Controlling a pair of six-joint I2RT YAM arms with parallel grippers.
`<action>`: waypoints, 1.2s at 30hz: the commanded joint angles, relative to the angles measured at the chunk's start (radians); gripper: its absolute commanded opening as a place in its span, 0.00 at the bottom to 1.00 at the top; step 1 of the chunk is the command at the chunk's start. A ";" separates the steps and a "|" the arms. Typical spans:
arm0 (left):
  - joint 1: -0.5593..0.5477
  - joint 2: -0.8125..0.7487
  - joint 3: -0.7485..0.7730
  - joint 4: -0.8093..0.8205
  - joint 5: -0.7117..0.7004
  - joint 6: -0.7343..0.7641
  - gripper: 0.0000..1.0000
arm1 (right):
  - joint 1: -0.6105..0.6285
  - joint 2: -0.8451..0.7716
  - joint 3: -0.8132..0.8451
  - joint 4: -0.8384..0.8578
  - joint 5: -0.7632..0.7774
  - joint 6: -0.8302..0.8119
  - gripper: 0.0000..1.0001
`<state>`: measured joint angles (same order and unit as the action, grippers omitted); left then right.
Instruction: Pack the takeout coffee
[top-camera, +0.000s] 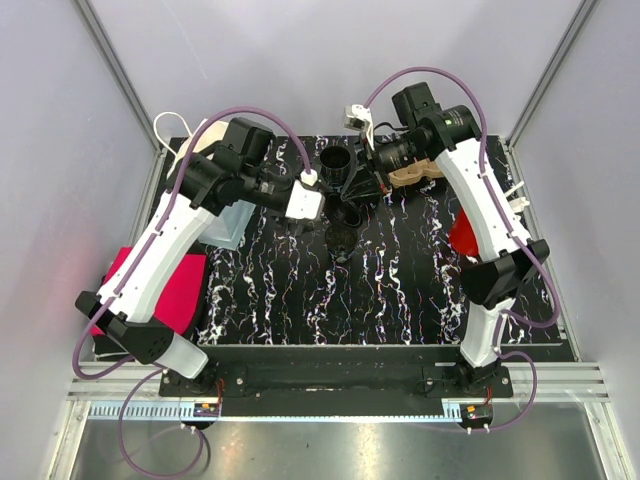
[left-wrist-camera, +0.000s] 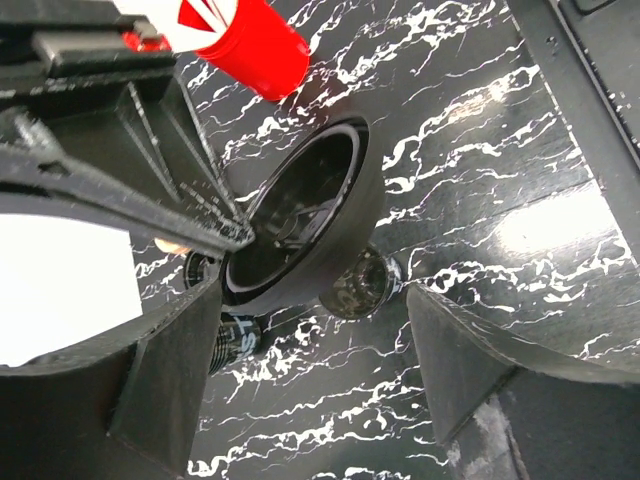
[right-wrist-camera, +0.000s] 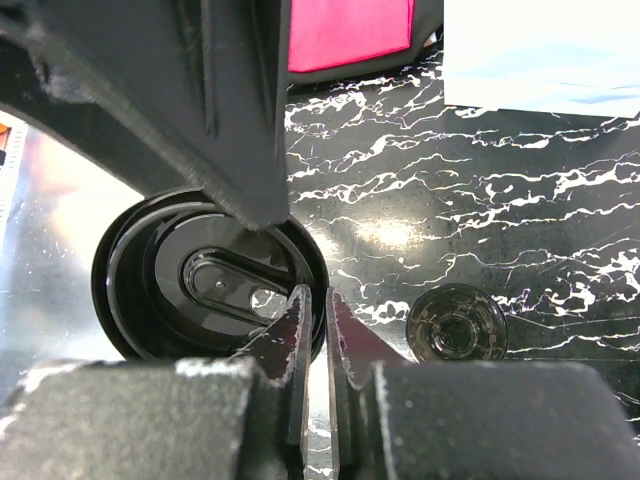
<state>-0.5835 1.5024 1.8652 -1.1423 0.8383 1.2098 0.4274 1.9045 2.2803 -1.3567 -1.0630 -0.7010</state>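
My right gripper (right-wrist-camera: 317, 310) is shut on the rim of a black coffee lid (right-wrist-camera: 215, 285) and holds it above the marbled table. The lid also shows in the left wrist view (left-wrist-camera: 300, 220), tilted, with the right gripper's finger over it. My left gripper (left-wrist-camera: 330, 400) is open and empty, its fingers (left-wrist-camera: 170, 370) on either side just below the lid. A small dark cup (right-wrist-camera: 457, 322) stands on the table under the lid and shows from above (top-camera: 340, 240). A taller black cup (top-camera: 338, 165) stands behind the grippers.
A tan cup carrier (top-camera: 415, 172) lies under the right arm. A red cup (left-wrist-camera: 250, 40) lies at the right of the table (top-camera: 462, 235). A pink object (top-camera: 160, 290) and a pale bag (top-camera: 225, 225) sit at the left.
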 joint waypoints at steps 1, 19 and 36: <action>-0.022 0.010 -0.003 0.030 0.050 -0.024 0.77 | 0.005 0.019 0.050 -0.278 -0.037 0.017 0.10; -0.059 0.033 -0.015 0.082 0.002 -0.093 0.31 | 0.004 0.018 0.038 -0.279 -0.045 0.018 0.10; -0.062 -0.024 -0.118 0.240 -0.051 -0.442 0.13 | -0.113 -0.030 0.150 -0.122 0.260 0.139 0.57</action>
<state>-0.6434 1.5288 1.7874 -0.9924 0.8131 0.9310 0.3695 1.9293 2.4023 -1.3582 -0.9463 -0.6289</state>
